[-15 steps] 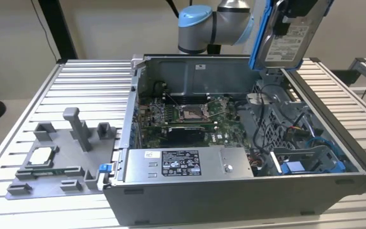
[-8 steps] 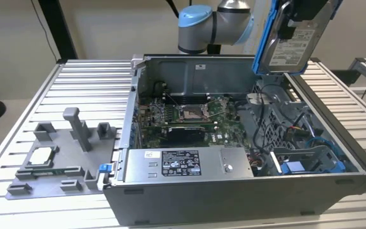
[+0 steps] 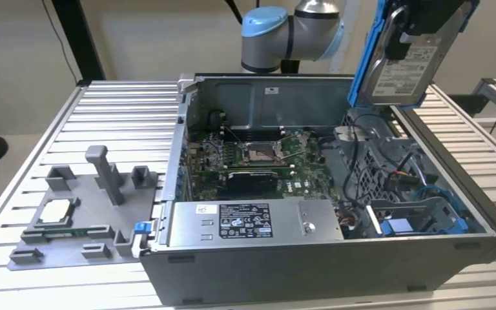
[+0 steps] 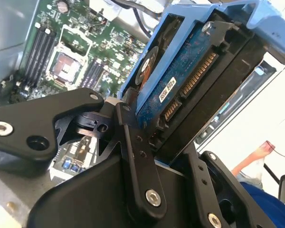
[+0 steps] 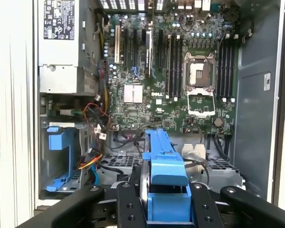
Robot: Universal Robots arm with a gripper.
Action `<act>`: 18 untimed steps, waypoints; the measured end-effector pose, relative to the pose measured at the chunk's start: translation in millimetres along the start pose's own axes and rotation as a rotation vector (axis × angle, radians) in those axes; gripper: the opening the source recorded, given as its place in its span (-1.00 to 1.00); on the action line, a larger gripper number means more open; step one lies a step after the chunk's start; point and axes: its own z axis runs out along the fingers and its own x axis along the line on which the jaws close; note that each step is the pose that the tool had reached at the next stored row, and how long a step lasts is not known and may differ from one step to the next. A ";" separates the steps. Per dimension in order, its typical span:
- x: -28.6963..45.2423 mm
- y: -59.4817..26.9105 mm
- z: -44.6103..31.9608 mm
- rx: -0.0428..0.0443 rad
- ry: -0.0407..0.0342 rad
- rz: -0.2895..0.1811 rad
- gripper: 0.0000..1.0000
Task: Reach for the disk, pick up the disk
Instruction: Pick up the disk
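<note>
Gripper [image 3: 420, 29] clamped on disk [image 3: 403, 71], raised above case [image 3: 317, 258]; fingertips hidden by disk.

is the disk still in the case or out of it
Out. In the exterior view the disk hangs above the open computer case, gripper shut on it, and the blue drive bay below holds no drive.

The disk [image 3: 400, 61] hangs in open air above the computer case [image 3: 334, 258]; cables [image 5: 97, 164] crowd the drive bay [image 3: 420, 216] below.

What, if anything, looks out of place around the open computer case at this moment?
Only the disk: it hangs tilted in the air above the open case, clamped in the end effector, not seated in a bay.
</note>
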 end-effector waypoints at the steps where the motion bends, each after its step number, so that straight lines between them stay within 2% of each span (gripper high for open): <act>1: 2.7 -0.3 0.0 0.0000 -0.0001 0.000 -1.00; 9: 25.3 -2.8 -0.1 -0.0001 -0.0001 0.000 -1.00; 18: 54.2 -4.3 -0.2 -0.0001 0.0000 0.000 -1.00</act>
